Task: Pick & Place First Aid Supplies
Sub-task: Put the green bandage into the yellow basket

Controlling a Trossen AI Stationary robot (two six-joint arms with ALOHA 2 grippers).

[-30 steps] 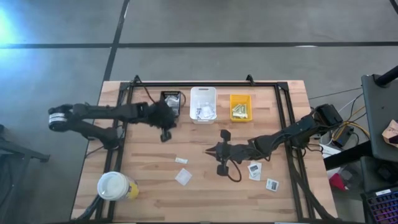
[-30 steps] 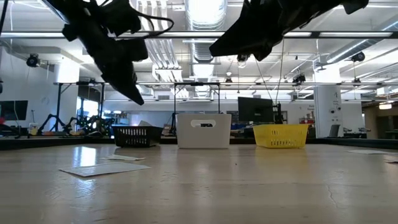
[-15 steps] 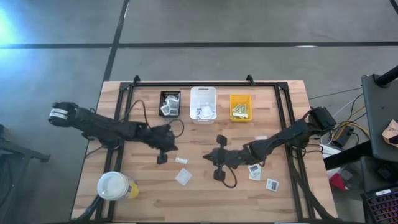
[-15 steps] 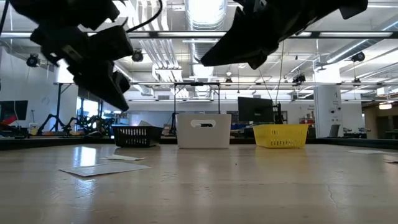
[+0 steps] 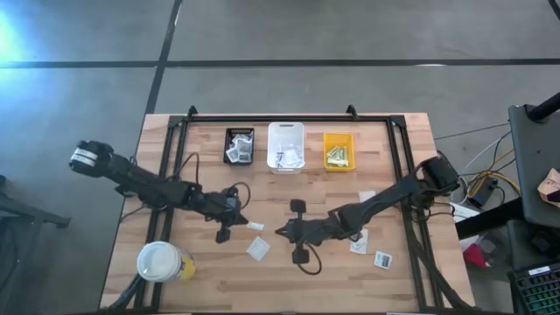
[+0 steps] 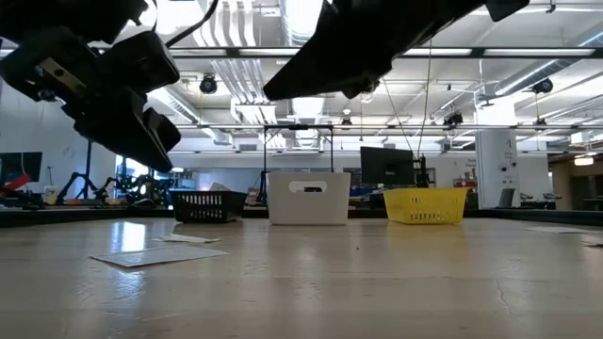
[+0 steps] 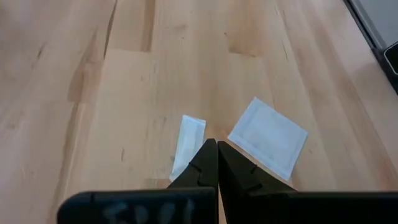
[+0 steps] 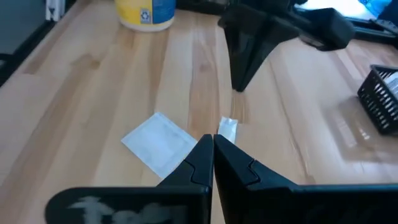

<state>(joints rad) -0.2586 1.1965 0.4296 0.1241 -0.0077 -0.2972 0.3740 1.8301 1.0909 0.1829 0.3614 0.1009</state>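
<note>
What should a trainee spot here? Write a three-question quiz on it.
1. True or false: the left tool and the right tool are both shut, holding nothing.
2. Which small plastic bin is the middle one of the row? A the black bin, B the white bin, C the yellow bin.
3. Fill in: the large white-lidded cup stands nearest the ___ arm.
Key: 1 true; 2 B; 3 left.
</note>
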